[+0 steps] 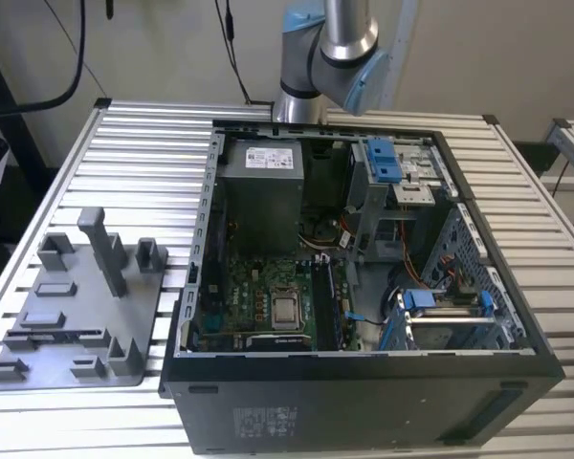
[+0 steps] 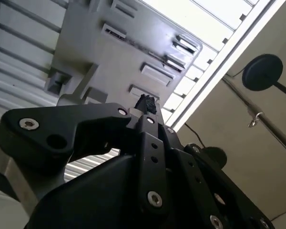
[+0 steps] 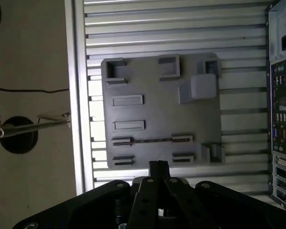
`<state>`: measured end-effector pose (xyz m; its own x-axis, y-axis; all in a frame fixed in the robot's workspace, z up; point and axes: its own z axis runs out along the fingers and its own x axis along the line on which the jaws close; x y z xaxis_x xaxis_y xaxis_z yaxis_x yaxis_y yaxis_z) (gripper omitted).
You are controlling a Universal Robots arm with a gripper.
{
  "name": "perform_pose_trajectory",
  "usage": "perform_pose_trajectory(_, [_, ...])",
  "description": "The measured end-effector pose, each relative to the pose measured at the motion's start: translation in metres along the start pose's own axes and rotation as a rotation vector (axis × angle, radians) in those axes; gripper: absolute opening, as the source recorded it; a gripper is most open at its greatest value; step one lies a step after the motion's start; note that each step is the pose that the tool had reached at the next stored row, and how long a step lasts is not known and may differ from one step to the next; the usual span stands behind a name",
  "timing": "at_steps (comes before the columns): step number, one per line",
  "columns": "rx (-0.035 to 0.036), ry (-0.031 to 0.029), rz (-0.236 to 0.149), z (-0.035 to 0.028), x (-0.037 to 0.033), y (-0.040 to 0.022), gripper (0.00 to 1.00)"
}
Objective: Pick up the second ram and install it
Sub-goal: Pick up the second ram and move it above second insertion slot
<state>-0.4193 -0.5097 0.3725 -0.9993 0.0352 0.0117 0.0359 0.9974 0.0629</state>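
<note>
Gripper (image 3: 158, 164) hangs over the gray holder plate (image 3: 162, 109), well apart from it. In both wrist views the black tips (image 2: 146, 102) point down at the plate. Jaws look closed, tip against tip, w/ nothing between them.

Second ram (image 3: 152, 140) lies in the plate's long slot: a thin dark strip, ends sitting in two small end blocks, not touched by anything. In the first wrist view the tips line up just off the plate edge nearest that slot, approx. over the strip's mid-length. In the exterior view the ram (image 1: 62, 335) shows as a dark line across the part of the plate closest to the worktop's near edge.

Plate (image 1: 86, 306) sits flat on the slatted metal worktop (image 1: 143, 134), by the worktop's edge at the exterior view's left, toward the near corner. It has upright posts, one tall.

Open PC case (image 1: 364, 382) lies on its side just beside the plate, filling the worktop's middle, with a strip of bare slats left before the edge at the exterior view's right. Board faces up, w/ the square silver-topped processor (image 1: 287, 308) seated in it. The case's back panel (image 3: 281, 95) appears in the first wrist view.

Arm (image 1: 330, 48) rises from the worktop's far edge, behind the case.
</note>
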Motion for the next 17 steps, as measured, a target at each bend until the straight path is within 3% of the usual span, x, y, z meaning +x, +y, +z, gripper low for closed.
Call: perform_pose_trajectory(17, [0.0037, 0.0194, -0.309, 0.0006, 0.0, 0.0, 0.11])
